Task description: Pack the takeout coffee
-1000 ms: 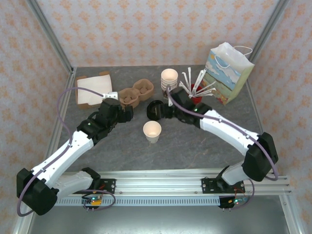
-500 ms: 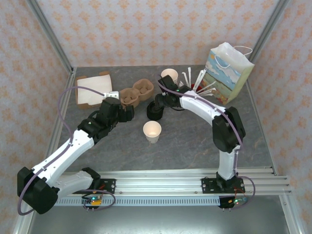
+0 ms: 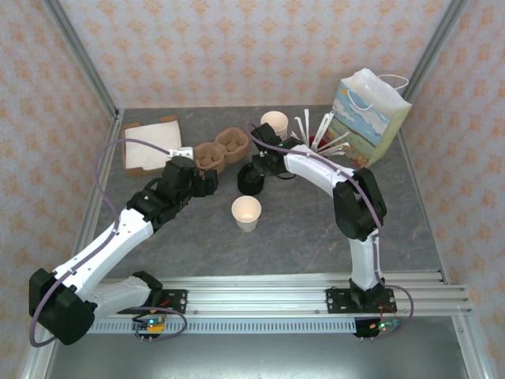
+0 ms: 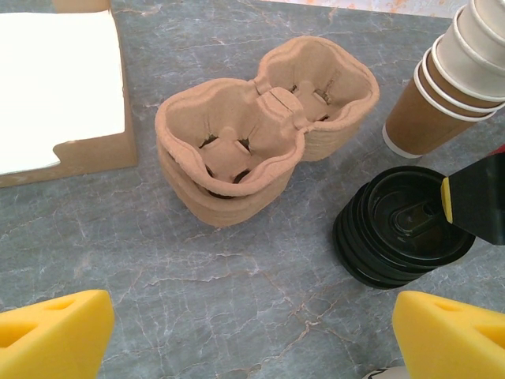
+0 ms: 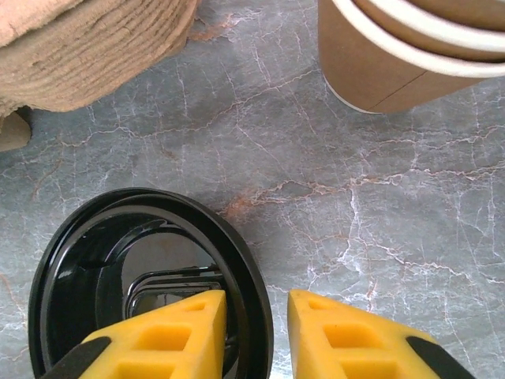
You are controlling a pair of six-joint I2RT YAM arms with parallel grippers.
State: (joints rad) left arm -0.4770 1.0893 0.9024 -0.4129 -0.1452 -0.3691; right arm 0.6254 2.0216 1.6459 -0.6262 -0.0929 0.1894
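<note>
Takeout coffee [image 3: 246, 213], a small white paper cup with pale rim, stands lidless at frame centre on the grey desk [image 3: 300, 237]. Right fingers [image 5: 177, 335] straddle the rim of the top round black plastic lid [image 5: 118, 260], presumably to cap it; clamping cannot be told. Left fingers [image 4: 55, 328] hang released.

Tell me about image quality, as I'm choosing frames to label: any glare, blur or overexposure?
Top external: even diffuse light, soft shadows on the table, sharp throughout. Left wrist: the white sheet is blown out; the left hand looks slightly soft. Right wrist: a pale sheen on the black lids; the right hand is close and slightly soft.
</note>
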